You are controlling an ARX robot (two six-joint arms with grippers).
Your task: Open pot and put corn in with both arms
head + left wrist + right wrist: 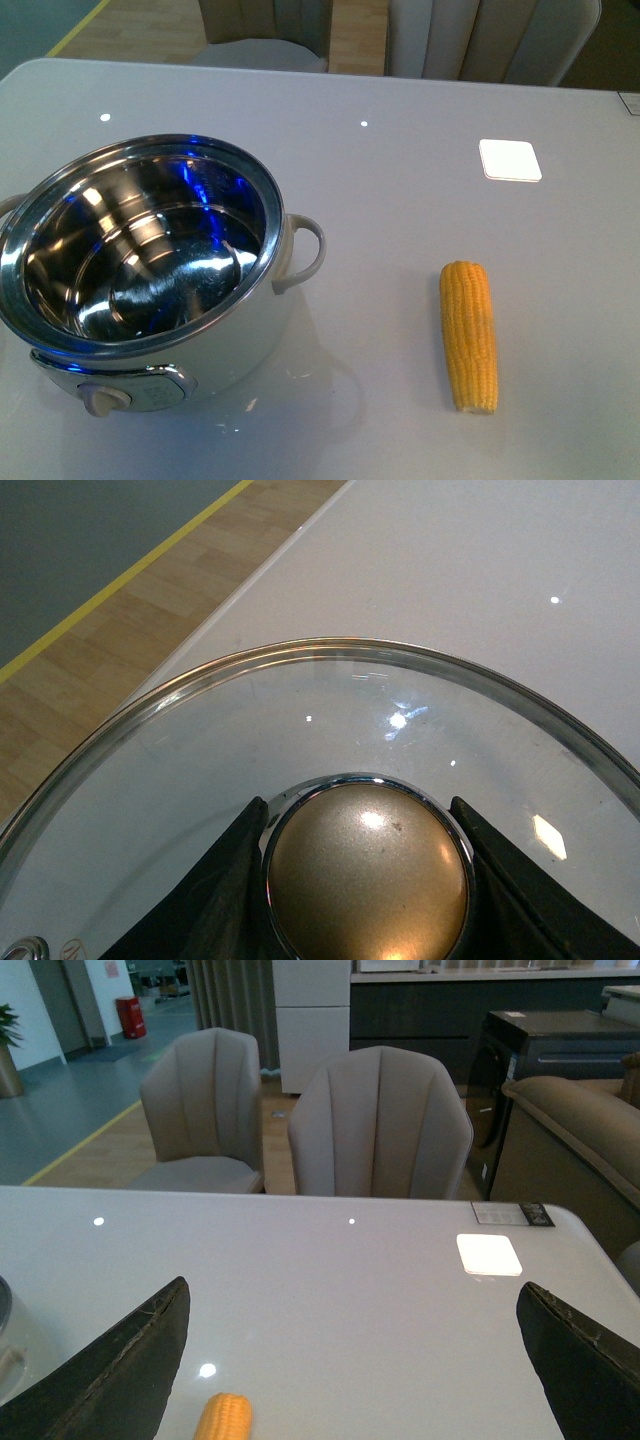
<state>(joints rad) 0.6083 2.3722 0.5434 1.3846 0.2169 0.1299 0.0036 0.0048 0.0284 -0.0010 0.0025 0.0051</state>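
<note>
The pot (150, 270) stands uncovered at the front left of the table, its steel inside bare and shiny, a looped handle (305, 250) on its right and a beige dial (103, 398) in front. The corn (469, 335) lies lengthwise on the table at the right. Neither arm shows in the front view. In the left wrist view my left gripper (365, 875) is shut on the gold knob (368, 870) of the glass pot lid (300, 740), held over the table's edge. My right gripper (355, 1360) is open above the table, with the tip of the corn (224, 1418) far below it.
A white square patch (510, 160) lies on the table at the back right. Two grey chairs (380, 1125) stand behind the table's far edge. Wooden floor with a yellow line (120, 575) shows beyond the table's edge by the lid.
</note>
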